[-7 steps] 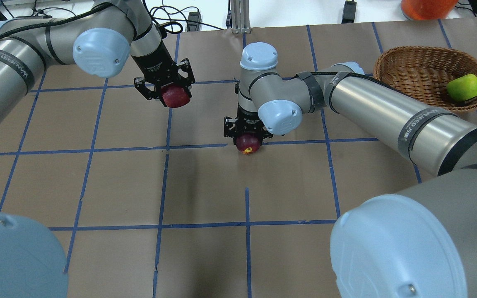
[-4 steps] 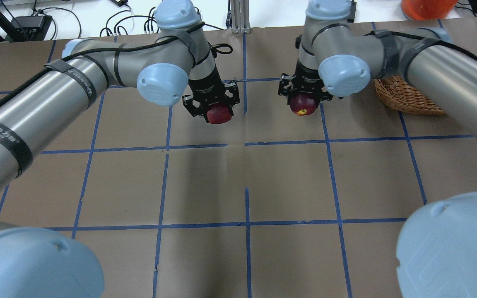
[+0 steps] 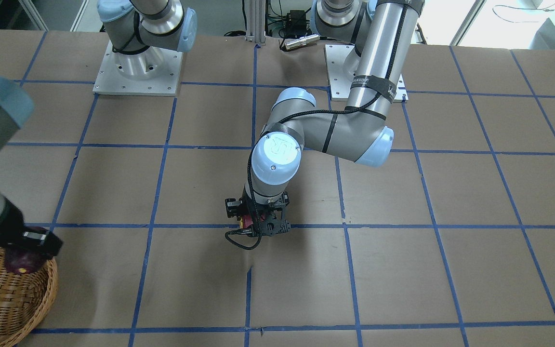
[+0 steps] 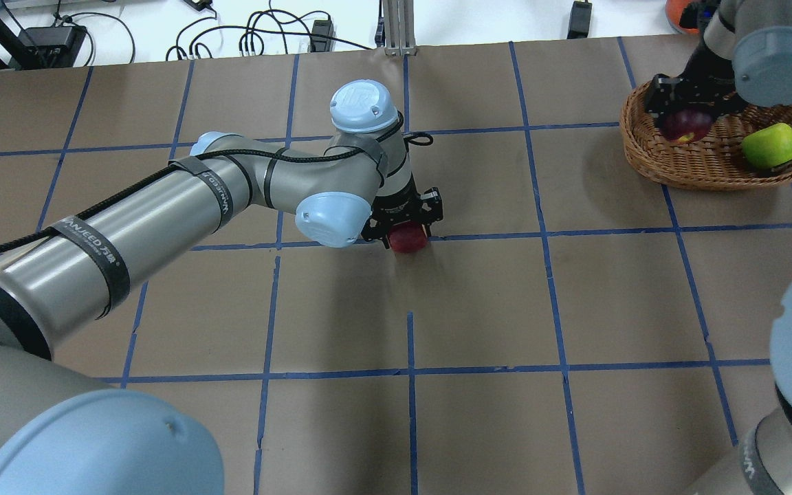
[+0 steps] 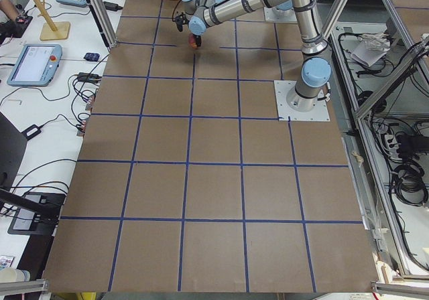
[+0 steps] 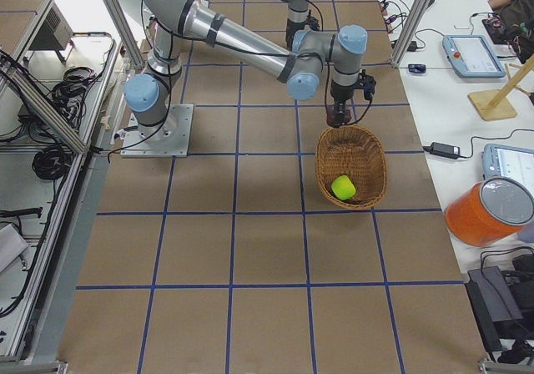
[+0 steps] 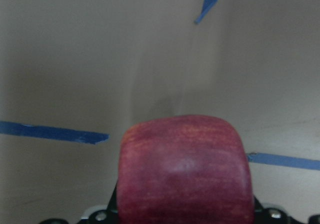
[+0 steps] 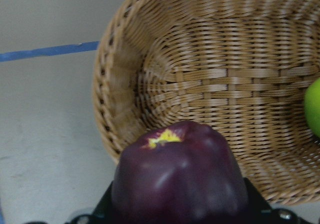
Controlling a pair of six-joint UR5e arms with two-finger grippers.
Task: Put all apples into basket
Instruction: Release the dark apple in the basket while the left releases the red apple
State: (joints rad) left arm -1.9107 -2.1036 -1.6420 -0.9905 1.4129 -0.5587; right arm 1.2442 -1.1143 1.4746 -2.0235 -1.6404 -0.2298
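While the left end effector (image 4: 406,232) is opening around the red apple (image 7: 185,171) low over the counter (image 4: 478,302), beside a blue tape line (image 4: 492,236) near its middle, the right end effector (image 4: 686,118) grips the maroon apple (image 8: 180,181) above the basket (image 4: 671,180), over the end nearer the counter's middle. The green apple (image 4: 770,145) lies inside the basket toward its other end. Whether the red apple touches the counter cannot be told. The maroon apple's yellow-marked end points sideways.
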